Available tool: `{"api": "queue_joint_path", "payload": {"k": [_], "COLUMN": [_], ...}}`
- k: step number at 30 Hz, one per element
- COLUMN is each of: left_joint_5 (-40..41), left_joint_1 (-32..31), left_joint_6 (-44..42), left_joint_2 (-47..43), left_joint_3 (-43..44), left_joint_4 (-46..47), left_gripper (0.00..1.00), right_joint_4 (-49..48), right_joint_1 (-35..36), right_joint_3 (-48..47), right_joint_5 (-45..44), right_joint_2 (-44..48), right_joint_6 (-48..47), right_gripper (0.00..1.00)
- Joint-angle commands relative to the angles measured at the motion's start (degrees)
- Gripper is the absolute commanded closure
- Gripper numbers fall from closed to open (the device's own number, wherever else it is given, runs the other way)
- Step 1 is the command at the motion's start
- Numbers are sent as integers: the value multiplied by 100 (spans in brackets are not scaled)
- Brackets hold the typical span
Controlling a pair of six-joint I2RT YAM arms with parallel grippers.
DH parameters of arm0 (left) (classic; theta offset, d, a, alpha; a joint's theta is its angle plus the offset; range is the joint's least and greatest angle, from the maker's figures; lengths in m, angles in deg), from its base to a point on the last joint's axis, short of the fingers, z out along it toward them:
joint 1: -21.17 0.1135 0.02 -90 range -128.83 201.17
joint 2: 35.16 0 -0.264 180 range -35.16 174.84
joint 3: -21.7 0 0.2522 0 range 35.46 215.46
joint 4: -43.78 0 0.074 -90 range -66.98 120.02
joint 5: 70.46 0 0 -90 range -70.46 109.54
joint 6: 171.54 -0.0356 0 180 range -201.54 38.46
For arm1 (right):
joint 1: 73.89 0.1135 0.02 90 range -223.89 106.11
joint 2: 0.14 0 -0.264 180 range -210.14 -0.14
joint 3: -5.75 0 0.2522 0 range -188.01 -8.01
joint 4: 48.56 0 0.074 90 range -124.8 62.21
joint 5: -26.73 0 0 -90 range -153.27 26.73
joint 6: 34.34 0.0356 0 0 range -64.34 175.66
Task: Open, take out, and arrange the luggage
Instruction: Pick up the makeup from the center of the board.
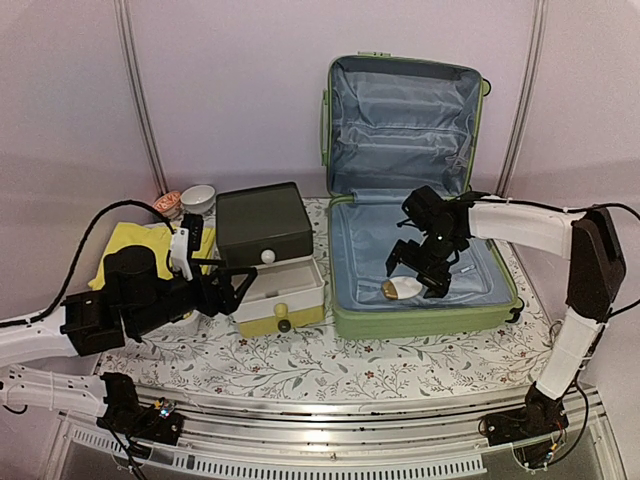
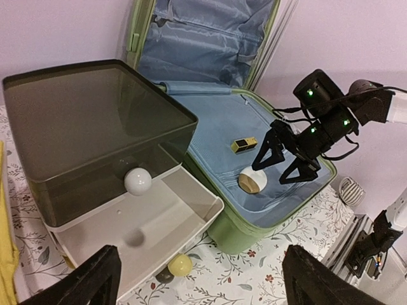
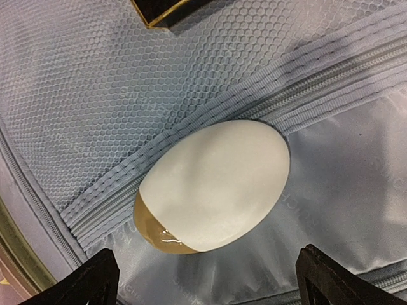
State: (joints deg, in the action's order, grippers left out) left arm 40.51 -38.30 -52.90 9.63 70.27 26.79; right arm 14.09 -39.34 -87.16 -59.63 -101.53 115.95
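Right end effector (image 1: 418, 283) gaping wide just above the white-and-tan egg (image 1: 403, 289) inside the open luggage (image 1: 420, 322), left end effector (image 1: 243, 284) also spread wide by the drawer box (image 1: 265, 225).

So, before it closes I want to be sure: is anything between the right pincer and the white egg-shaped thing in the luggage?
Nothing visible does. The right pincer hangs open just above the white egg-shaped thing, which lies uncovered in the open luggage. The small black-and-gold box sits apart, further in.

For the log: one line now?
luggage: open | right end effector: open above white egg-shaped object | left end effector: open, facing drawer box
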Motion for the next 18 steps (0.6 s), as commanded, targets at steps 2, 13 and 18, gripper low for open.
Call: {"api": "queue_joint_path", "payload": {"k": [2, 13, 18], "left_joint_5": [-601, -991, -1017], "left_joint_1": [288, 555, 567], "left_joint_6": [-209, -199, -171], "left_joint_2": [111, 233, 182], "left_joint_3": [-44, -18, 6], "left_joint_4": [223, 305, 262], "left_gripper": [10, 10, 9], "right_joint_4": [-36, -181, -193], "right_joint_1": [70, 61, 59], "right_joint_3": [-314, -432, -539], "right_joint_5": [56, 47, 19], "right_joint_2": [-338, -687, -808], "right_joint_6": [235, 315, 226], "right_gripper": [1, 1, 1]}}
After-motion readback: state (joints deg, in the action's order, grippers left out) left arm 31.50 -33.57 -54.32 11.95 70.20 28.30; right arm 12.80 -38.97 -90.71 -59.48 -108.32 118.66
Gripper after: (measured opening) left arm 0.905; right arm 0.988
